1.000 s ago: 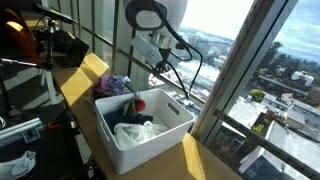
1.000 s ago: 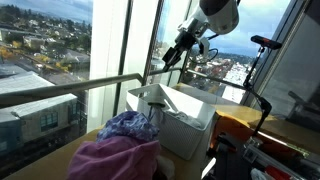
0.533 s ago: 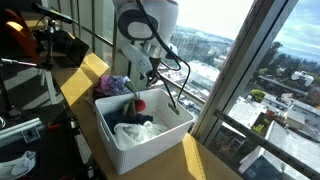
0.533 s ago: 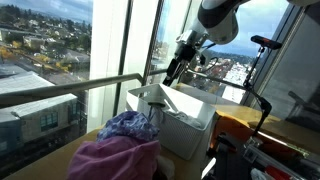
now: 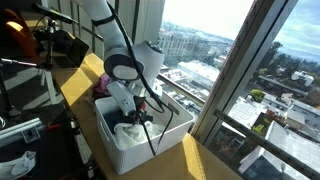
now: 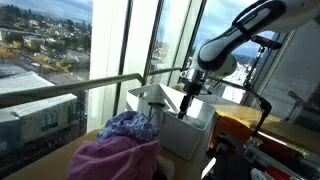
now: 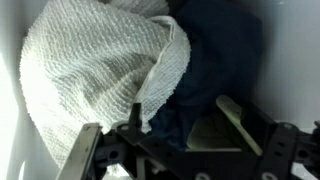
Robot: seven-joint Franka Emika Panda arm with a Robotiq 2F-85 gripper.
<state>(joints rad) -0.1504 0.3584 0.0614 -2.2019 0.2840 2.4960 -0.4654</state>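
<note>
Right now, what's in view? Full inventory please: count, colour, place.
bin: 1, white, on the table by the window
towel: 1, white knit, inside the bin
dark cloth: 1, navy, inside the bin, against the towel
cloth pile: 1, purple and blue, on the table outside the bin
table: 1, light wood, along the window
arm: 1, white, reaching down into the bin
fingers: 2, dark, spread open over the towel and dark cloth, holding nothing

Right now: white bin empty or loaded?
Loaded: the white bin holds a white towel and a dark cloth.
</note>
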